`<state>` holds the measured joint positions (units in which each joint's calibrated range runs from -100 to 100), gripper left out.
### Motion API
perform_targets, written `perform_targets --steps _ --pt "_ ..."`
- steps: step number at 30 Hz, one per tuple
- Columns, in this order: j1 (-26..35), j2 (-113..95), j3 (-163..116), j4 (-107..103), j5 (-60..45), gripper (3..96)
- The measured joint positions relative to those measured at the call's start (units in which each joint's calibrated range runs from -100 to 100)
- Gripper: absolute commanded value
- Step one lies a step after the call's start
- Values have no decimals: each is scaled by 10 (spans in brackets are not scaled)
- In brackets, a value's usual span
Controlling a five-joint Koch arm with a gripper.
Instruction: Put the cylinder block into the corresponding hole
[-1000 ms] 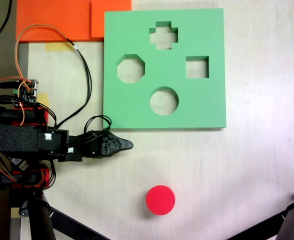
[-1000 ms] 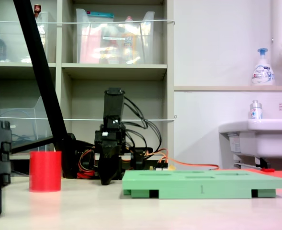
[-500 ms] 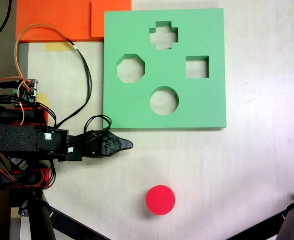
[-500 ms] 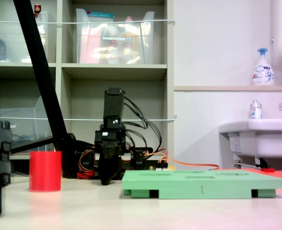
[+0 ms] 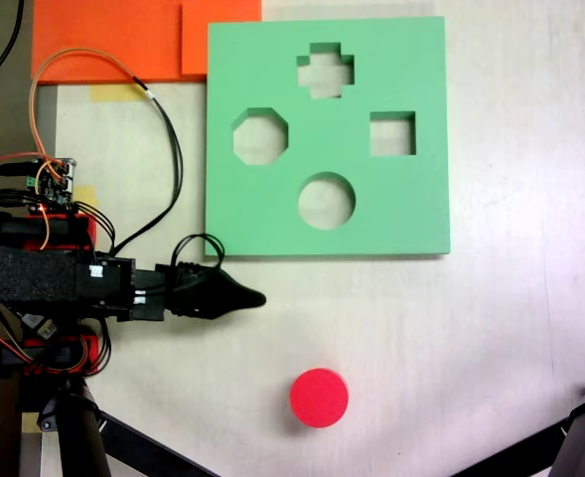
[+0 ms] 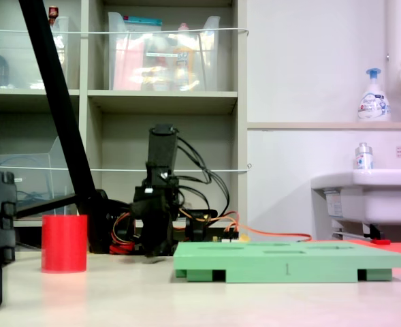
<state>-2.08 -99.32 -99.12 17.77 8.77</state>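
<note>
While the black gripper (image 5: pixel 255 296) hangs low with tips pressed together, nothing sits in it | short red foam cylinder (image 5: pixel 319 397) stands on bare tabletop, well apart | circular cutout (image 5: pixel 327 200) lies near the square green foam board's (image 5: pixel 411 219) front edge

The cylinder block (image 5: pixel 319 397) looks like matt red foam, smooth on its flat top. The green board (image 5: pixel 262 214) is the same sort of soft matt foam, cutouts cleanly edged. The tool (image 5: pixel 234 296) is dull black plastic, slightly grainy. The table (image 5: pixel 511 328) is pale, smooth, faintly glossy in the second exterior view.
</note>
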Motion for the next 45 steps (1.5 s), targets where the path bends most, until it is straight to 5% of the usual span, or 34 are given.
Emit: perform_targets --steps 7,18,21,25,27,31,45 --pt "-43 0 0 295 271 514" --pt "-79 11 26 310 412 514" --pt "-85 63 29 310 421 547" --pt "-89 233 70 343 421 751" --pt "-90 389 109 442 421 779" --pt "-93 648 156 654 421 824" --pt "-103 951 344 677 421 823"
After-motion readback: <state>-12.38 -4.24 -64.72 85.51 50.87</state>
